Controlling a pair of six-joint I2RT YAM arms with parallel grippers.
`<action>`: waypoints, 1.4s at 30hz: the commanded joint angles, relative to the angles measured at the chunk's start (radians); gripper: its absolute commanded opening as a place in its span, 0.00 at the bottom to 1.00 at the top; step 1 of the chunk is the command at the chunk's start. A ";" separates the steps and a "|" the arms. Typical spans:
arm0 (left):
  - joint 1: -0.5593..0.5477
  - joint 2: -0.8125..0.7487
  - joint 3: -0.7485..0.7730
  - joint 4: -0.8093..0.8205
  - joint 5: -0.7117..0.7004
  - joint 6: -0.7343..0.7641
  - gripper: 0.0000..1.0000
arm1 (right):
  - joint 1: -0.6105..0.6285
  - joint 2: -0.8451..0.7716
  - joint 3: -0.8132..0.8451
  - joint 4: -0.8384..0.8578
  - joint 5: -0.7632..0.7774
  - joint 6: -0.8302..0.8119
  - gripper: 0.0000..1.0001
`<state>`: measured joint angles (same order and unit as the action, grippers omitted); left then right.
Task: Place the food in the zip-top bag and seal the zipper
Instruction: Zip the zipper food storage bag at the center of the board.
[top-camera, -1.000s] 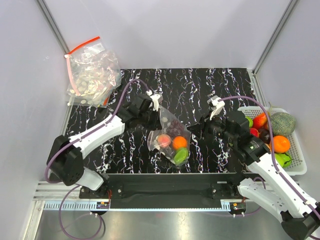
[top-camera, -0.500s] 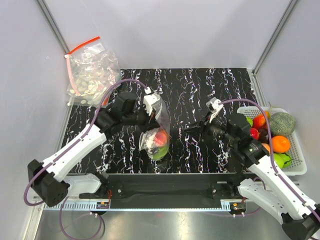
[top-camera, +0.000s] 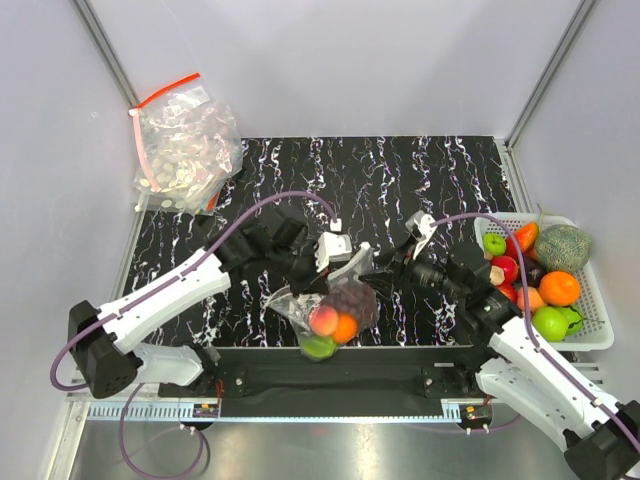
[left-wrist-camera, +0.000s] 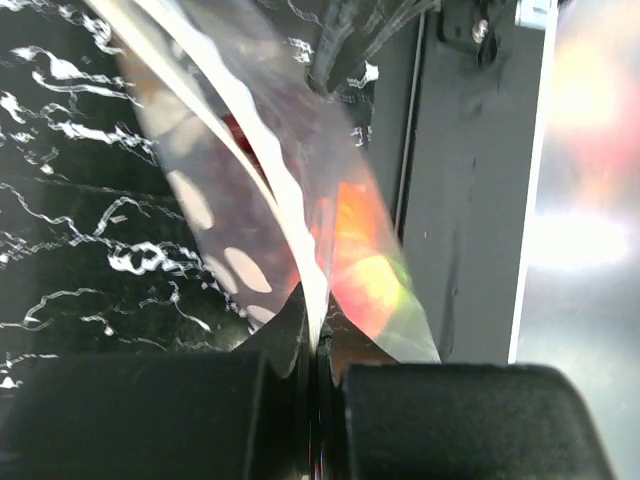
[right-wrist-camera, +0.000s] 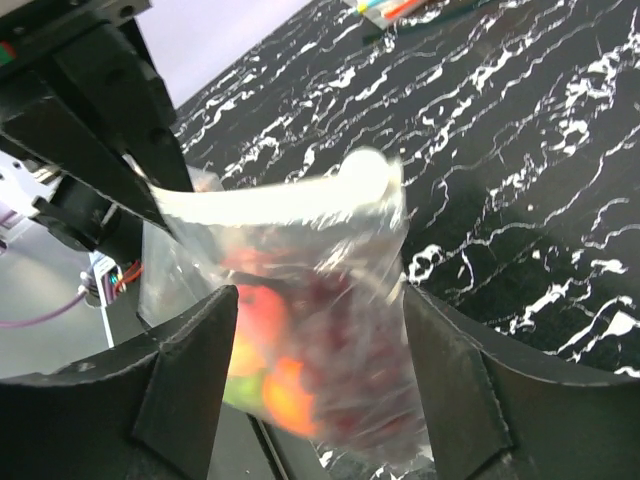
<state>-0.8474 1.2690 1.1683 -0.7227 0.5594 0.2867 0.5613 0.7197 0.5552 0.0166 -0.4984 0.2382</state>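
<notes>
1. My left gripper (left-wrist-camera: 318, 350) is clamping shut on the zipper (left-wrist-camera: 290, 200) at one end of the zip-top bag (top-camera: 330, 305), which is hanging between my arms over the near edge of the table (top-camera: 420, 170).
2. My right gripper (right-wrist-camera: 318, 295) is standing wide, one finger on each side of the bag's mouth, gripping nothing.
3. To seal well, I am planning to close right onto the strip beside my left pinch, then slide along it while holding it taut.
4. The bag is pointing mouth-up, its long axis running down to the food (top-camera: 335, 322) sagging at the bottom, with the zipper lying across between my grippers.
</notes>
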 joint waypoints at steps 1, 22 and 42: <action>-0.010 -0.045 -0.022 0.031 -0.047 0.045 0.00 | 0.005 -0.034 -0.047 0.132 -0.002 0.013 0.76; -0.168 -0.126 -0.088 -0.006 -0.104 0.095 0.00 | 0.008 -0.068 -0.307 0.615 -0.239 0.096 0.83; -0.196 -0.148 -0.042 0.026 -0.231 0.032 0.45 | 0.005 -0.129 -0.270 0.479 -0.161 0.061 0.00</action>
<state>-1.0389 1.1595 1.0859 -0.7563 0.3660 0.3454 0.5613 0.6239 0.2417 0.5148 -0.6907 0.3260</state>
